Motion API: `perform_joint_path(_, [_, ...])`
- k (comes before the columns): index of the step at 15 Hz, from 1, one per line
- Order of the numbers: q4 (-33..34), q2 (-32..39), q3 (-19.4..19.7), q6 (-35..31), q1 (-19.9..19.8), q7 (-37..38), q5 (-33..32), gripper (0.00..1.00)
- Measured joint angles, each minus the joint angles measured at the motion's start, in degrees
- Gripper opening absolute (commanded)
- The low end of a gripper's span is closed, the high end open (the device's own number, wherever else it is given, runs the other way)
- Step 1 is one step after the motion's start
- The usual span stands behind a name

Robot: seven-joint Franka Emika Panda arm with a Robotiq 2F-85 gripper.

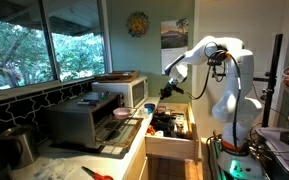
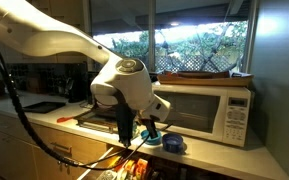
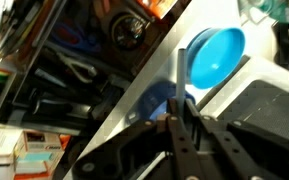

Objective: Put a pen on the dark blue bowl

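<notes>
While the gripper (image 3: 179, 128) sits at the wrist view's lower centre, we see it pinched narrowly on a pen (image 3: 178, 82), the dark blue bowl (image 3: 156, 102) just left.

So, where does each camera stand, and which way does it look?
An exterior view: at the counter's near end, looking along it to the far wall; shows the whole arm.
An exterior view: close, at counter height, facing the microwave; shows forearm and hand.
Wrist view: on the wrist, looking down at the open drawer and a blue cup; shows the hand closed on a pen.
Shared: both exterior views show microwave and hand.
</notes>
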State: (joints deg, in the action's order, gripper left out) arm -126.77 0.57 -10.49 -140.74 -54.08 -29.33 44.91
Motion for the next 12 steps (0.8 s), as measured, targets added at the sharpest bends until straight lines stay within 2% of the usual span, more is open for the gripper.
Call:
perform_joint_path(1, [0.35,-0.43,2.89,4.00,2.74,0.48,0.19,0.11])
perform_joint_path(3, [0.93,-0.77,7.44,9.58,7.03,0.58,0.19,0.11])
perform_joint_path(4, [0.96,-0.84,8.45,10.36,7.95,0.58,0.19,0.03])
perform_joint_path(6, [0.96,-0.84,10.07,10.44,9.63,0.56,0.48,0.03])
perform_joint_path(12, [4.48,1.00,18.49,10.47,21.17,2.17,4.27,0.03])
